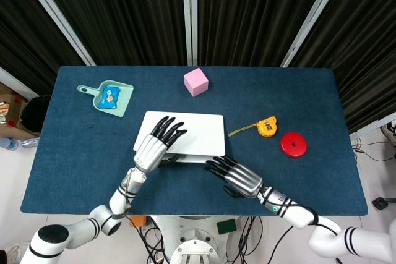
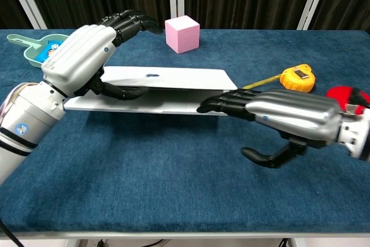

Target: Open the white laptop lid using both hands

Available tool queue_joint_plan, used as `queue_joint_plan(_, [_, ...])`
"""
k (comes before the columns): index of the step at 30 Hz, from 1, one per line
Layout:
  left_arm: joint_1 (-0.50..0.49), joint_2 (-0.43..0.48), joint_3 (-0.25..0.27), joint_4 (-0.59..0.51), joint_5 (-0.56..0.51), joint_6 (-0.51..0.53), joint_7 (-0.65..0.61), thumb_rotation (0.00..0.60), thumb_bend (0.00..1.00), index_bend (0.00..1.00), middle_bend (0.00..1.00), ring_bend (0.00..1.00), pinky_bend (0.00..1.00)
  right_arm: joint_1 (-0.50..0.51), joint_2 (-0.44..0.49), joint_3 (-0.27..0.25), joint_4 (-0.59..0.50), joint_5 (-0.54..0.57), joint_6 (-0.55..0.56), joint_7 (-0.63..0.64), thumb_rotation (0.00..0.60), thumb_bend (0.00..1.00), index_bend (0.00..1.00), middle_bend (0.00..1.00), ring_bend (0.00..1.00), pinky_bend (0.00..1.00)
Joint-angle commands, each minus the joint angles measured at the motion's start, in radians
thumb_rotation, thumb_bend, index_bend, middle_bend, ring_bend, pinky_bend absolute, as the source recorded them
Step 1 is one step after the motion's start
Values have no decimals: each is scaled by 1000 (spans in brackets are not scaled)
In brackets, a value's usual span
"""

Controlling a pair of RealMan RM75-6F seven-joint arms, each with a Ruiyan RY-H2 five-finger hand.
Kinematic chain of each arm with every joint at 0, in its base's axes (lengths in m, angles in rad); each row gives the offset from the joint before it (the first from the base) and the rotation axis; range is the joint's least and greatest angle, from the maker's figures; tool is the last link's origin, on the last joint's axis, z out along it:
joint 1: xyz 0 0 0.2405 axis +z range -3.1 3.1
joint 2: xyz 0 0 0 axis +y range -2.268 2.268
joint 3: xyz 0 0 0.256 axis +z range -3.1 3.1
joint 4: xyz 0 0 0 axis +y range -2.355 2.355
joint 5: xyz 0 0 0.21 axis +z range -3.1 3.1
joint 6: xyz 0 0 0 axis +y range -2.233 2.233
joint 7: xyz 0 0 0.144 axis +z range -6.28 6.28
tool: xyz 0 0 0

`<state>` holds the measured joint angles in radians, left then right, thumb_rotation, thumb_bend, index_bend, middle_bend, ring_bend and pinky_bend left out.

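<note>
Left hand (image 2: 78,62): props up the white laptop lid (image 2: 167,78) at its near-left edge, thumb under, fingers open in the air above.
Right hand (image 2: 289,117): open, empty, fingertips at the front-right edge.
Lid: cracked, small gap above the base (image 2: 144,105).
Left to do: most of the swing.

On the bench (image 1: 74,153) lies one white laptop (image 1: 195,131). Behind the laptop sits one pink cube (image 1: 195,81). To the laptop's left is one green dustpan (image 1: 122,104) holding one blue packet (image 1: 110,96). To its right are one yellow tape measure (image 1: 266,128) and one red disc (image 1: 293,144). Two robot hands show: the left hand (image 1: 153,148) and the right hand (image 1: 238,177).
</note>
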<state>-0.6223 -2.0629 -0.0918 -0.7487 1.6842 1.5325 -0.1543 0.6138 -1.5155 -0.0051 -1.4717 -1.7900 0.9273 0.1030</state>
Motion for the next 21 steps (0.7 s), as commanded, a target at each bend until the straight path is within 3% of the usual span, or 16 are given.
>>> queue_joint_plan(1, [-5,-1,-2,4,-3,-4,0,600,508,214,146,46,89,42,-42,29,31,51,-54,31,600,526,0,0,0,0])
queue_joint_plan(11, [-44,3,-31,30,-29,-37,3,600,509,214,146,46,87,145,-94,62,65,209,-239,92,600,523,0,0,0,0])
queue_joint_plan(16, [-75,12,-46,37,-41,-67,6,600,509,214,146,45,86,165,-103,58,76,239,-264,110,600,528,0,0,0,0])
queue_joint_plan(21, [-122,42,-93,17,-70,-100,12,600,509,214,146,45,86,171,-114,46,95,255,-262,122,600,533,0,0,0,0])
